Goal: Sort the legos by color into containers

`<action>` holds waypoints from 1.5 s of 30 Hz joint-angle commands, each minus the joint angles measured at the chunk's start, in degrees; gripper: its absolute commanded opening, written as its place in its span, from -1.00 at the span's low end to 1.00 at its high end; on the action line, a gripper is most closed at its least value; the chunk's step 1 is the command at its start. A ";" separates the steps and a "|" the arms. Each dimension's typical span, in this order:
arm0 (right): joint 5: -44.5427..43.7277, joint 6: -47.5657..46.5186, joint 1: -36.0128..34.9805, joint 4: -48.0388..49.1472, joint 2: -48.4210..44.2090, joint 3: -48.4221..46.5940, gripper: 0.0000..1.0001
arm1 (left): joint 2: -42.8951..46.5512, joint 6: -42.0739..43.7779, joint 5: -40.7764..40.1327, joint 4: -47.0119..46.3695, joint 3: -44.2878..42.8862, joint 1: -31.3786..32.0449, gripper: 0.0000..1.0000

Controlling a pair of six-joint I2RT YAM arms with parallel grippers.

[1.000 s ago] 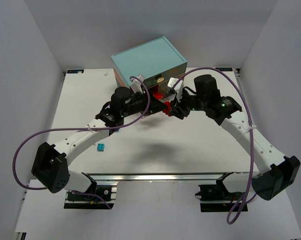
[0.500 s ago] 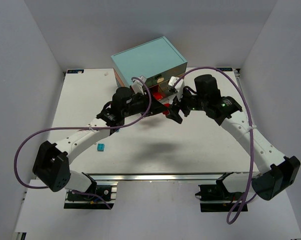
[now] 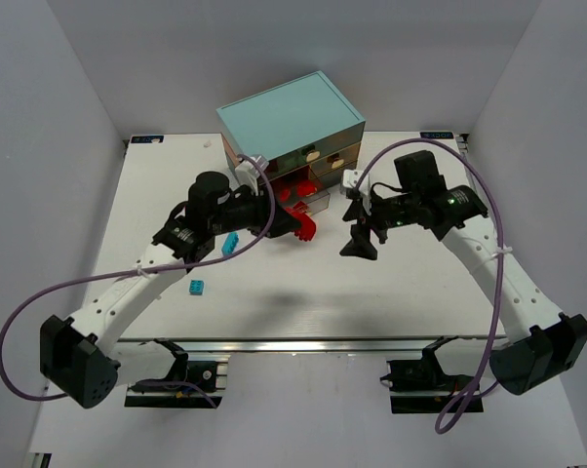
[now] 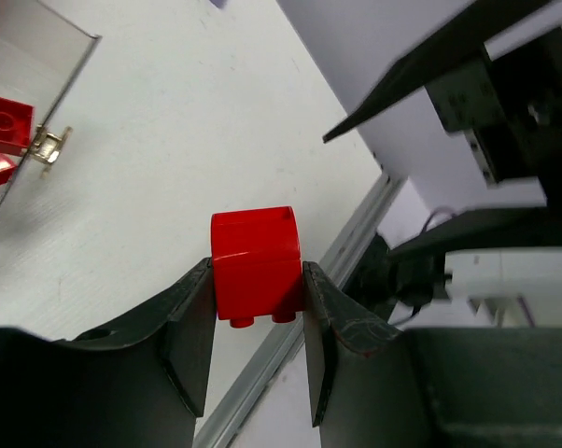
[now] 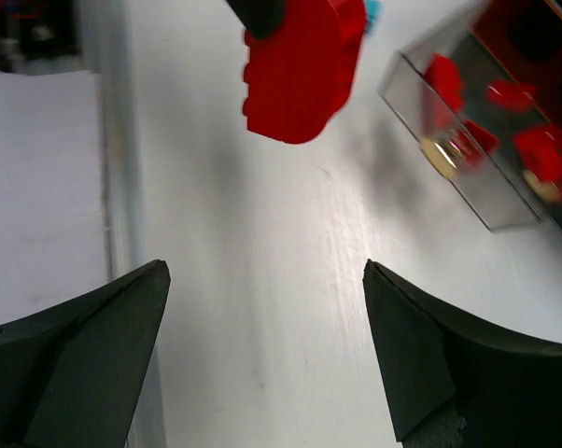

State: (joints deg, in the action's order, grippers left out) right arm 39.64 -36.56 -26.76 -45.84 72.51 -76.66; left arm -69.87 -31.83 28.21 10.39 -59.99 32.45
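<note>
1. Clamping a red lego between its two fingers, the left gripper is raised off the white table.
2. The held brick sits just near of a pulled-out clear drawer, close to it but not touching.
3. That drawer holds several more red legos and projects from the teal-topped chest at the far edge.
4. The right gripper has its jaws spread wide and holds nothing. It points mostly sideways, tilted partly down, to the right of the held brick and apart from it.
5. One cyan lego lies on the table to the near left. Another cyan piece shows beside the left arm.
</note>
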 commanded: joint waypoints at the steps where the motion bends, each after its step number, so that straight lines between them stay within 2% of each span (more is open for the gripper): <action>1: 16.16 -17.30 0.31 -13.29 1.48 -5.76 0.79 | 5.78 11.25 8.42 4.72 1.53 0.07 -1.00; 2: 18.61 -20.28 0.31 -14.52 2.62 -6.74 0.79 | 7.01 14.23 9.31 4.99 2.15 0.07 -1.00; 6: 23.28 -22.68 -0.04 -19.28 9.47 -12.80 0.78 | 11.85 20.31 11.08 8.06 3.73 0.07 -1.00; 15: 24.96 -21.45 -5.13 -24.29 19.32 -23.69 0.79 | 12.92 23.48 12.57 6.13 5.85 1.39 -1.00; 22: 24.17 -20.13 -8.83 -23.59 19.51 -22.83 0.78 | 10.01 29.10 11.52 10.61 1.89 1.39 -1.00; 35: 22.33 -15.65 -11.82 -17.97 23.64 -23.53 0.72 | 8.61 29.72 13.19 9.73 1.19 1.39 -1.00; 45: 21.62 -16.09 -12.17 -18.32 27.77 -26.34 0.60 | 9.05 29.20 13.01 8.86 1.45 1.39 -1.00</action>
State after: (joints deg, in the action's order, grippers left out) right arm 61.89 -52.01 -38.33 -65.67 98.63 -100.97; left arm -61.91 -2.94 37.43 22.96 -56.86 33.32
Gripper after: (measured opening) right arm 0.805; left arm 0.475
